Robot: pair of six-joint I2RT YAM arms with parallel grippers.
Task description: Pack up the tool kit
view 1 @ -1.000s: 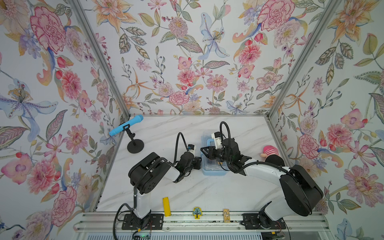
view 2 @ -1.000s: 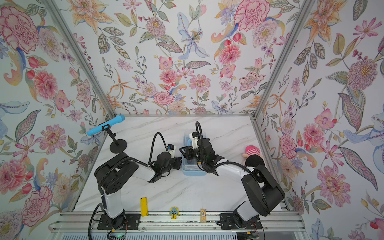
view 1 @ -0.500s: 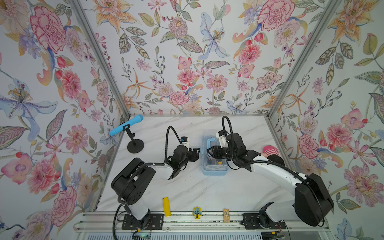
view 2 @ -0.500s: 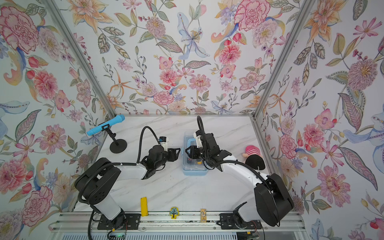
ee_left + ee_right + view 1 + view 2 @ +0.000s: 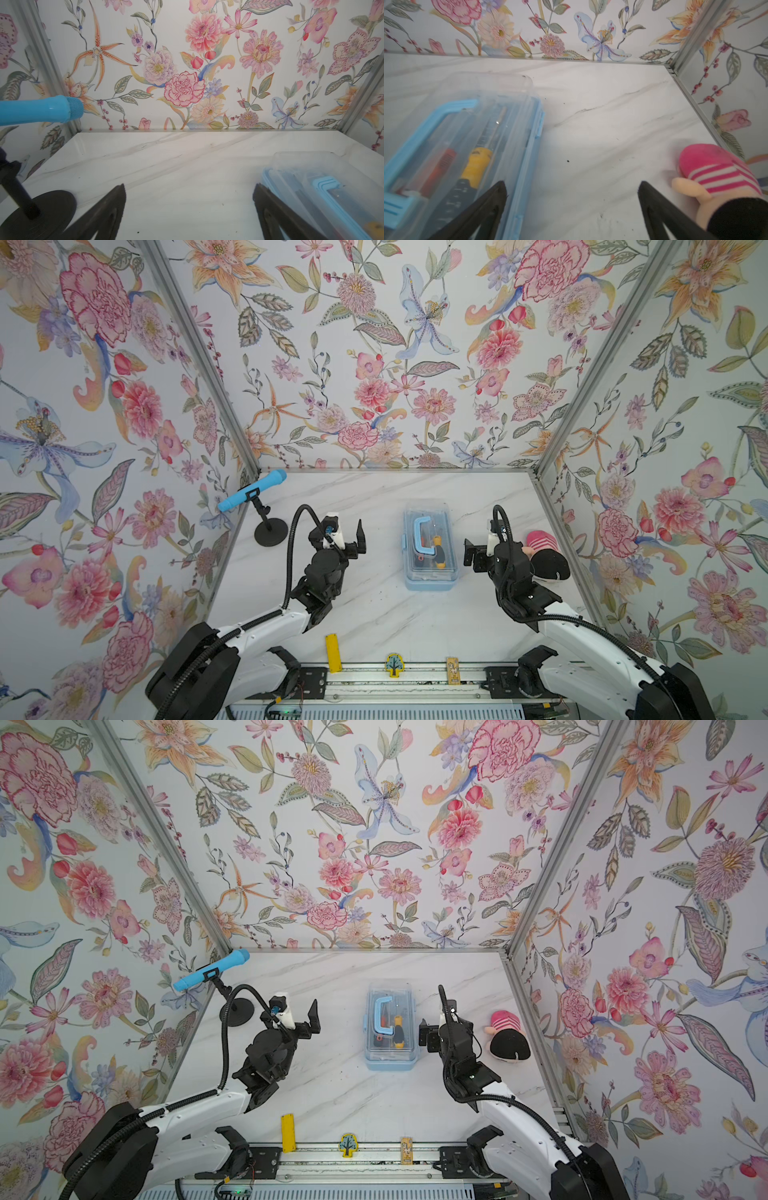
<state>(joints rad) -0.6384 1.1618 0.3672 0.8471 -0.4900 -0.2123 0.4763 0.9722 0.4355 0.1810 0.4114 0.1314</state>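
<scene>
The tool kit [image 5: 430, 549] sits flat in the middle of the white worktop [image 5: 374, 614]. It is a small light-blue box. Its clear lid is down, and the blue handle [image 5: 424, 536] lies flat on top. Through the lid you can see a screwdriver with a yellow handle [image 5: 437, 549] and an orange tool [image 5: 441, 166] beside it. The other tools inside are too blurry to tell.

The left gripper [image 5: 189, 187] is up on the left side of the box, well apart from it. Its jaws are spread wide and there is nothing between them. The right gripper [image 5: 572, 185] is near the right side of the box. Its jaws are spread wide too and they grasp nothing. In both top views neither gripper touches the box.

A blue microphone [image 5: 252, 490] on a black stand is in the far left corner. A soft toy [image 5: 542, 556] with pink stripes lies by the right wall, behind the right arm. A flat yellow bar [image 5: 333, 652] lies at the front edge of the worktop.
</scene>
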